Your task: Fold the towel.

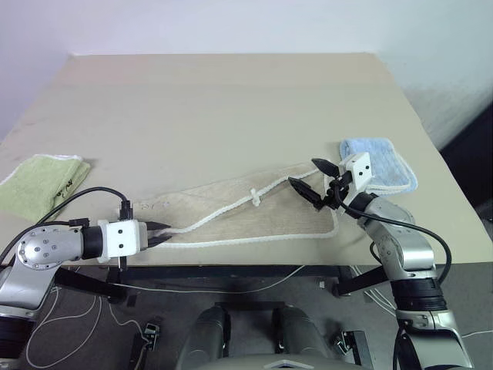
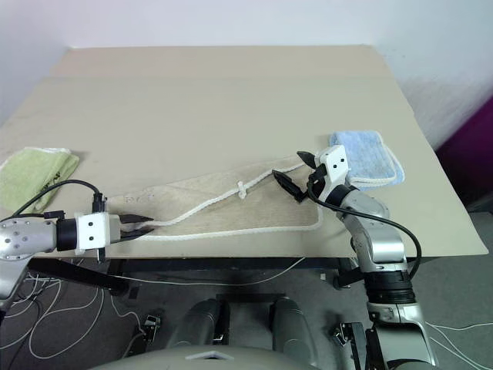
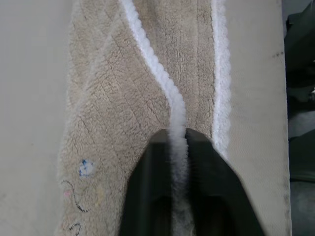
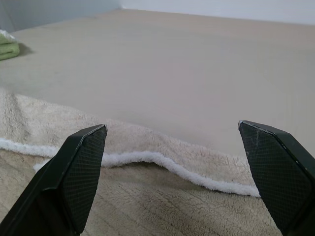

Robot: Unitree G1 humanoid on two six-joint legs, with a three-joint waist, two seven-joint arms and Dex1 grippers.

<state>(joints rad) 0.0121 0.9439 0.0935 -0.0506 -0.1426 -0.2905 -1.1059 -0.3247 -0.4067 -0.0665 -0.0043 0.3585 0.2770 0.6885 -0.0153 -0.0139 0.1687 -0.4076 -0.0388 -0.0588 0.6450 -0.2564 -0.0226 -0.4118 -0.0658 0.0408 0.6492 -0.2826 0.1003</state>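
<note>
Green folded towel [image 1: 38, 183] lies at the table's [image 1: 231, 100] left edge, well apart from the left gripper [image 1: 163, 233], which is pinched onto the beige towel's [image 1: 254, 216] white corded edging [image 3: 167, 88]. That towel lies along the near edge. At its right end the right gripper [image 1: 314, 183] hovers spread wide, empty, just beside a light-blue folded towel [image 1: 385, 162].

My right claw [image 4: 172, 162] is wide open over the tan towel [image 4: 147, 206]. A green towel [image 4: 7, 46] lies far off.

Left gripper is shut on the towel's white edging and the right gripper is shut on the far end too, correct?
Not quite. The left gripper is shut on the towel's white edging, but the right gripper is open above the far end, as the right wrist view shows.
</note>
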